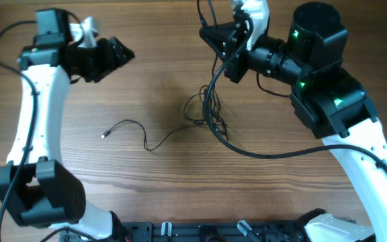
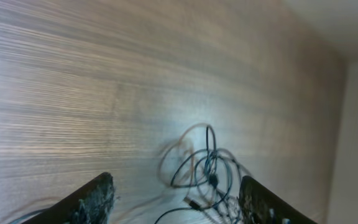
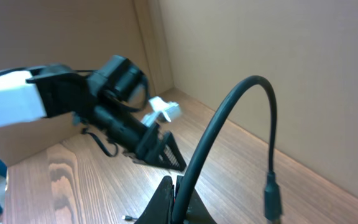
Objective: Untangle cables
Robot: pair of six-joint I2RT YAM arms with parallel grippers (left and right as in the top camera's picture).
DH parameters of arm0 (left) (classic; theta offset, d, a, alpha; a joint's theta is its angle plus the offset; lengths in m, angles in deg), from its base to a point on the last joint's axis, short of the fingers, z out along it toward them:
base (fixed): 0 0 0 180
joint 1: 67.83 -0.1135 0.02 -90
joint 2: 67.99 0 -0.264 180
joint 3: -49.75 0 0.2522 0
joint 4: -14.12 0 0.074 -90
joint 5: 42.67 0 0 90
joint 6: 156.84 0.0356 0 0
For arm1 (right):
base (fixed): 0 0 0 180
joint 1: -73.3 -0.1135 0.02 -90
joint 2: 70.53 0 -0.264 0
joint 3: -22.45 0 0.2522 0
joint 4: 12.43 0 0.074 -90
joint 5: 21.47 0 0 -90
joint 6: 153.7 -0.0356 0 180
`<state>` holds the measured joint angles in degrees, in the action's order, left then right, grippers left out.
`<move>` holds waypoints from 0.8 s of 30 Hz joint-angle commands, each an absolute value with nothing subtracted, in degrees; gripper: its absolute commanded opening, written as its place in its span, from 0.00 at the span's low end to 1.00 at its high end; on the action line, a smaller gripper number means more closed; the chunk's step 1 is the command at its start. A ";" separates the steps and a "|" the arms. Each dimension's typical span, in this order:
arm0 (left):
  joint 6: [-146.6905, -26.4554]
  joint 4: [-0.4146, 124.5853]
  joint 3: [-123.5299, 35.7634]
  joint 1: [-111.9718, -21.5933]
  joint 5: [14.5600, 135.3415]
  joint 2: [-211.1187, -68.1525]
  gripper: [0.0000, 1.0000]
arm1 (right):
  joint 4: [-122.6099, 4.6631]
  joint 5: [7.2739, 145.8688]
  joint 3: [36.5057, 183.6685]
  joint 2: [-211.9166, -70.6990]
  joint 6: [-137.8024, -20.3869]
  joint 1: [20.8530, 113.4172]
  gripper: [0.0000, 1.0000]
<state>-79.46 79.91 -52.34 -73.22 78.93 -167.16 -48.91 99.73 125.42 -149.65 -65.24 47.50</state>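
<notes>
Wooden surface carries tangled thin black cables ahead of my parted left claw; closed right claw looks nearer.

A robot lab bench is indicated: two white-and-black arms are mounted on a wood-grain table, the left arm based at 8 o'clock, the right arm at 4 o'clock; a black rail is fixed at 6 o'clock, and the tabletop is enclosed by plain beige panels
</notes>
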 commanded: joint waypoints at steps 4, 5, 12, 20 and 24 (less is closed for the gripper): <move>-73.78 81.11 -51.49 -68.50 75.37 -169.39 1.00 | -49.21 101.83 127.12 -145.47 -69.94 50.19 0.04; -73.12 80.67 -50.81 -67.67 74.34 -169.46 1.00 | -49.30 101.83 127.12 -145.06 -69.76 50.36 0.04; -56.92 78.73 -45.33 -60.41 77.25 -171.36 1.00 | -49.70 101.72 127.10 -144.25 -69.94 50.40 0.04; -45.80 74.03 -44.52 -53.48 83.80 -178.16 0.94 | -46.44 112.82 127.12 -144.23 -70.85 52.15 0.04; -45.84 69.18 -44.52 -51.25 85.70 -181.33 0.91 | -46.26 115.84 127.12 -144.23 -71.88 54.51 0.04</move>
<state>-49.10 71.80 -44.89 -53.05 82.01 -178.25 -46.68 110.00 125.62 -145.10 -70.16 52.52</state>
